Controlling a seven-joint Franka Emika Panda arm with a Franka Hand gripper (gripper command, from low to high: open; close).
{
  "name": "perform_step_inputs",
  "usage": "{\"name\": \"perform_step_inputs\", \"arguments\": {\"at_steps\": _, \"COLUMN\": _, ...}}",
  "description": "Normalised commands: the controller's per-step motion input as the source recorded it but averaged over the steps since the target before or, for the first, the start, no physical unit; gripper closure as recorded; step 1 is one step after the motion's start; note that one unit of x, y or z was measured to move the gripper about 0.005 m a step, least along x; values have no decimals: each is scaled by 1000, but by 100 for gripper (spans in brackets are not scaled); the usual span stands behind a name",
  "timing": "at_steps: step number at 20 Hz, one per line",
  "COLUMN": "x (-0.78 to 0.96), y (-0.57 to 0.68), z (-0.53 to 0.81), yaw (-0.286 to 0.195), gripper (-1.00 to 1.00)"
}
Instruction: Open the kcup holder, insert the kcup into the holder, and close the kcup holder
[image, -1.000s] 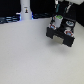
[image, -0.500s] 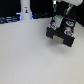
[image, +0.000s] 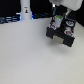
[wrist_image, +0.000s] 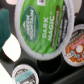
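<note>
The black kcup holder (image: 63, 33) stands on the white table at the exterior view's right, with its drawer open and round pod slots showing. My gripper (image: 57, 19) hangs right over it, shut on the kcup (wrist_image: 42, 26), a pod with a green printed top that fills the wrist view. One of my fingers shows at the left, beside the pod. Below it are the holder's black slots (wrist_image: 47, 64), with an orange-topped pod (wrist_image: 76, 46) and a dark-topped pod (wrist_image: 24, 75) sitting in them.
A tall white bottle-like object (image: 25, 10) stands at the back on the exterior view's left, next to dark equipment with a blue light (image: 10, 19). The white table (image: 27, 55) stretches in front.
The gripper with the kcup has shifted slightly over the open holder. The holder has not moved.
</note>
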Motion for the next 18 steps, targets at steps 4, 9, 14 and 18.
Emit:
{"name": "perform_step_inputs", "arguments": {"at_steps": 4, "x": 91, "y": 0, "z": -91, "yaw": -64, "gripper": -100}}
{"name": "perform_step_inputs", "arguments": {"at_steps": 9, "x": 9, "y": 0, "z": 2, "yaw": -51, "gripper": 100}}
{"name": "perform_step_inputs", "arguments": {"at_steps": 14, "x": 1, "y": 0, "z": 34, "yaw": -50, "gripper": 100}}
{"name": "perform_step_inputs", "arguments": {"at_steps": 18, "x": 28, "y": 0, "z": 50, "yaw": -47, "gripper": 100}}
